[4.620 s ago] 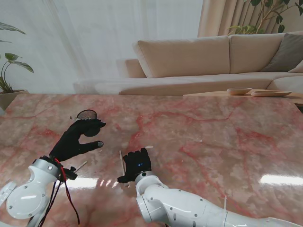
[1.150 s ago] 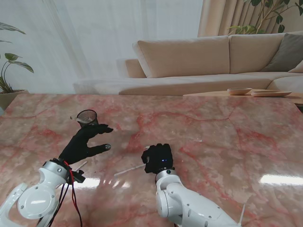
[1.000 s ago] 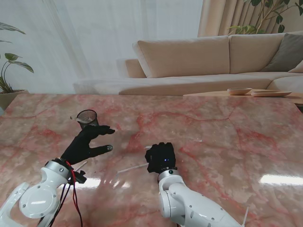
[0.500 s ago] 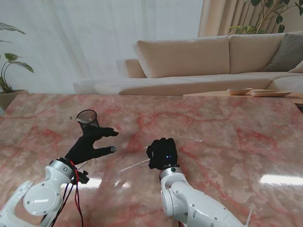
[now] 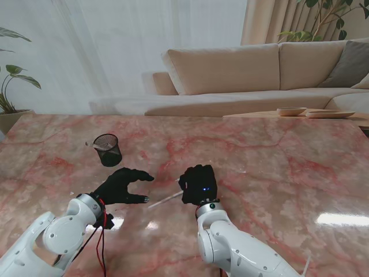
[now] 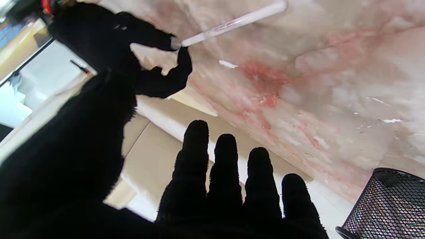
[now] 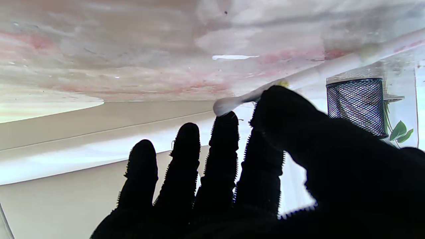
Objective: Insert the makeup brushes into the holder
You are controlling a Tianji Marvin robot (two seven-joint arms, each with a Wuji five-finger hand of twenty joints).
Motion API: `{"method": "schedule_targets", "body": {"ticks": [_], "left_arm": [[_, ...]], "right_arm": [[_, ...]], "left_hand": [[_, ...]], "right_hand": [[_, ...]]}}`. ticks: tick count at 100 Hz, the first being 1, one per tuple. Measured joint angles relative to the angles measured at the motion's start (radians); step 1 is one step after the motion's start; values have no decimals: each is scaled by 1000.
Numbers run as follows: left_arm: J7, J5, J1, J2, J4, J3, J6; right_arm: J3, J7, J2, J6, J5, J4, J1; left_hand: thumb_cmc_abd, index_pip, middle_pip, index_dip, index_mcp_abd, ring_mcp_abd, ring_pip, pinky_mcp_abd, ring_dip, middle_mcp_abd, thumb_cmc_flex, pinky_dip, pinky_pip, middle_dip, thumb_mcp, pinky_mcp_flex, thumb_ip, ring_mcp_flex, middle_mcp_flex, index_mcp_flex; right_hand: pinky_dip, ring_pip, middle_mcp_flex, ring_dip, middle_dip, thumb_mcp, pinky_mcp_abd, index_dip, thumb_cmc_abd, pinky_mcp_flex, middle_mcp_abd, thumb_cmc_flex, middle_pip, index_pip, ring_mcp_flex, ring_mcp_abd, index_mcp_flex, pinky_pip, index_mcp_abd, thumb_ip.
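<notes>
Pink marble worktop (image 5: 277,167) carries a mesh holder (image 5: 108,149) far left, while the right robot hand (image 5: 198,183) pinches a brush (image 5: 164,199) toward the spread, empty left robot hand (image 5: 122,184); a handover seems due, needing a firm grasp.

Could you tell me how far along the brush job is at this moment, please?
Nothing looks done: no brush shows in the black mesh cup holder. In hand: the right hand pinches one end of the thin white makeup brush, the left hand open at its other end. Left: lifting it and inserting it into the holder.
</notes>
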Motion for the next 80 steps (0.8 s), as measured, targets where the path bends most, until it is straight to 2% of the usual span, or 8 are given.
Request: {"method": "schedule_targets", "body": {"ticks": [9, 13, 23, 35, 40, 51, 80], "left_arm": [[-3, 37, -27, 5, 18, 33, 21], [-8, 42, -38, 6, 25, 48, 33], [-17, 47, -65, 9, 46, 80, 41], [-28, 51, -97, 11, 69, 121, 61], [-36, 48, -111, 11, 76, 136, 76], [-39, 40, -145, 11, 103, 172, 84], [-43, 8, -227, 8, 178, 249, 110]], "right_arm": [[4, -5, 2, -4, -7, -9, -5], [6, -7, 3, -5, -11, -13, -7], [11, -13, 6, -9, -22, -22, -13], [16, -15, 11, -11, -38, -34, -19], [19, -15, 13, -12, -43, -40, -22], [24, -17, 17, -16, -56, -51, -27], [28, -24, 22, -24, -67, -66, -32]], "left_hand": [[-21, -15, 0, -11, 0, 0, 0, 0, 0, 0, -9, -10, 19, 0, 35, 2, -1, 0, 0, 0], [-21, -22, 3, -11, 0, 0, 0, 0, 3, 0, -9, -11, 32, 2, 45, 2, -10, 0, 0, 0], [-36, -22, 14, -11, 0, 1, 8, 23, 13, 0, -9, -2, 97, 4, 59, 3, -11, 12, 21, 1], [-55, -21, 14, -11, 0, 2, 8, 24, 15, 0, -11, 0, 122, 4, 77, 3, -11, 13, 30, 37], [-63, -21, 18, -11, 0, 27, 9, 24, 19, 28, -21, 0, 131, 4, 93, 3, -15, 36, 57, 38], [-63, -22, 21, -11, 3, 27, 21, 24, 26, 45, -21, 0, 150, 9, 127, 3, -15, 37, 82, 54], [-63, -23, 21, -23, 3, 27, 30, 26, 26, 30, -21, -2, 160, 14, 141, 3, -15, 41, 82, 64]], "right_hand": [[0, 0, 0, 0, 0, 0, 0, 0, 0, 0, 1, 0, 0, 0, 0, 0, 0, 0, 1, 0], [0, 0, 0, 0, 0, 0, 0, 0, 0, 1, 1, 0, 0, 1, 0, 0, 0, 0, 1, 0], [0, 0, 0, 0, 0, 0, 0, 0, 0, 1, 1, 0, 0, 4, 0, 0, 0, 0, 2, 0], [0, 0, 0, 0, 0, 0, 0, 0, 0, 3, 1, 0, 0, 9, 0, 0, 0, 0, 4, 0], [0, 0, 0, 0, 0, 0, 0, 0, 0, 3, 1, -1, 0, 10, 0, 0, 0, 0, 5, 0], [0, 0, 0, 0, 0, 0, 0, 0, 0, 3, 1, -1, 0, 11, 0, 0, 0, 0, 7, 0], [0, 0, 0, 0, 0, 0, 0, 0, 0, 3, 1, -1, 0, 15, 0, 0, 1, 0, 10, 0]]}}
